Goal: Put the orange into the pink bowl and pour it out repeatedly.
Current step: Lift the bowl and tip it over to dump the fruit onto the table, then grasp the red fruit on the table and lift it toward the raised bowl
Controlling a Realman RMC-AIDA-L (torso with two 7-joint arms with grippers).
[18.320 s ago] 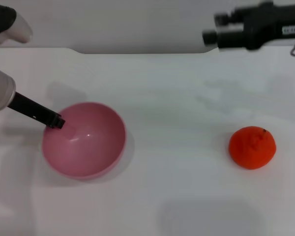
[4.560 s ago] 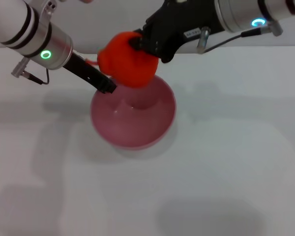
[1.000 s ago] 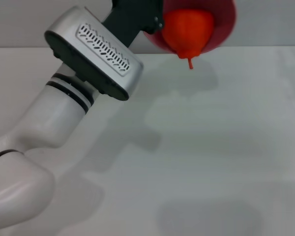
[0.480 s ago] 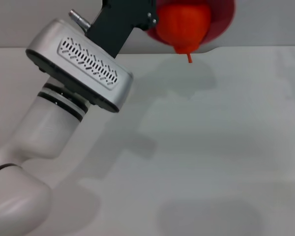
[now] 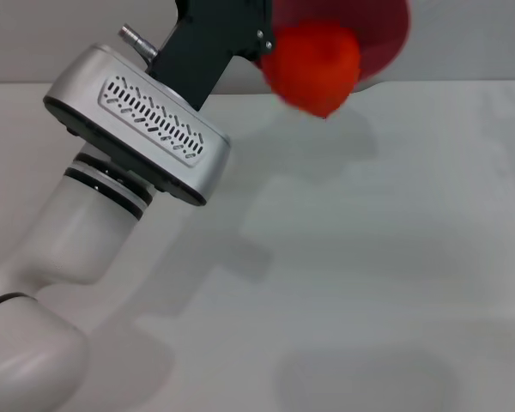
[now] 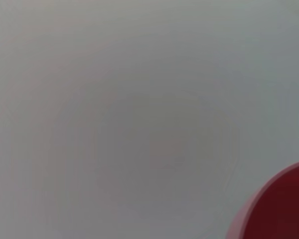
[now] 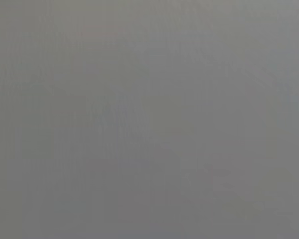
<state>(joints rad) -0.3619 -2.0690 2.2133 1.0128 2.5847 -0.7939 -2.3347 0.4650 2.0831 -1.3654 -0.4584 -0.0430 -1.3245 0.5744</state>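
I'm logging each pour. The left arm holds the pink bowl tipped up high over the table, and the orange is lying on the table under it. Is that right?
Not quite. The orange is not on the table; in the head view it is at the lip of the tipped pink bowl, just spilling out, well above the surface. The rest holds: the left arm carries the bowl up high over the table.

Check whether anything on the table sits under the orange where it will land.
Nothing visible does. The orange is spilling from the tipped pink bowl, held up high by the left arm, and the white table below it shows only shadows.
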